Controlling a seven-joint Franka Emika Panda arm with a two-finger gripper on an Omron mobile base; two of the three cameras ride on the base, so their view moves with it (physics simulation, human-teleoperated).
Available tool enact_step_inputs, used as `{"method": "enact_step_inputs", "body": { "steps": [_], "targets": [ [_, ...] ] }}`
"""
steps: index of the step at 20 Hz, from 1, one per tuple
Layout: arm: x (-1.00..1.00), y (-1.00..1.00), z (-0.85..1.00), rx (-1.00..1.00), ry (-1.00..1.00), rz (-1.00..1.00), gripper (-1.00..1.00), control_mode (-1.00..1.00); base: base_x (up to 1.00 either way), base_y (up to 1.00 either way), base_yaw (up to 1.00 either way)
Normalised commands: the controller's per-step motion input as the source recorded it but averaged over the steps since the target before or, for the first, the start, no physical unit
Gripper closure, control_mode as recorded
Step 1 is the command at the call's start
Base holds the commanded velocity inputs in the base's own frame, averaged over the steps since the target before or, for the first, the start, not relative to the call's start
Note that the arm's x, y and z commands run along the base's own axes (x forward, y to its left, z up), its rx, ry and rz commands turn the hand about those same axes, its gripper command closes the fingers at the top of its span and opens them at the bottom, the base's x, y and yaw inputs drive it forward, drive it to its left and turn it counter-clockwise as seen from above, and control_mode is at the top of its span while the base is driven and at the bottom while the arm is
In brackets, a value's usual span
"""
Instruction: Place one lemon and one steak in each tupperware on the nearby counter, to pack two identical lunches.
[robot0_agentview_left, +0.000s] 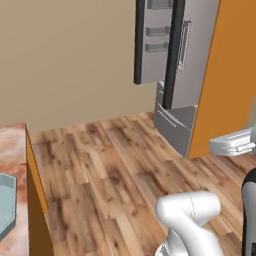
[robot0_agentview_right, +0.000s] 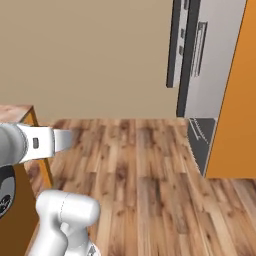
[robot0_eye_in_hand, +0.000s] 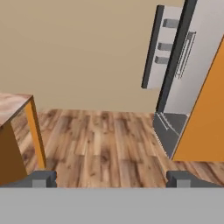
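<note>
The pale teal octagonal tupperware (robot0_agentview_left: 5, 205) lies on the reddish-brown marbled counter (robot0_agentview_left: 12, 145) at the left edge of the left base view. The counter's corner (robot0_eye_in_hand: 11, 105) also stands at the left of the hand view. My gripper (robot0_eye_in_hand: 111, 179) is open, with its two dark fingertips (robot0_eye_in_hand: 43, 178) far apart and nothing between them. It points across the wooden floor, well away from the counter. The lemon and the steak are out of view.
A grey fridge (robot0_agentview_left: 192, 55) stands ahead on the right with its upper door (robot0_agentview_left: 152, 40) swung open, shelves on the inside. An orange cabinet panel (robot0_agentview_left: 225, 75) rises beside it. Wooden plank floor (robot0_agentview_left: 115, 165) lies between counter and fridge.
</note>
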Motion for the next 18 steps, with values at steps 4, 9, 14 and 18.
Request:
{"method": "enact_step_inputs", "body": {
  "steps": [4, 9, 14, 18],
  "targets": [
    [0.00, 0.00, 0.00, 0.00, 0.00, 0.00, -1.00, 1.00, 1.00, 0.03, -0.10],
    [0.00, 0.00, 0.00, 0.00, 0.00, 0.00, -1.00, 1.00, 1.00, 0.07, -0.13],
    [0.00, 0.00, 0.00, 0.00, 0.00, 0.00, -1.00, 1.00, 1.00, 0.06, -0.22],
    [0.00, 0.00, 0.00, 0.00, 0.00, 0.00, -1.00, 1.00, 1.00, 0.07, -0.31]
  ]
}}
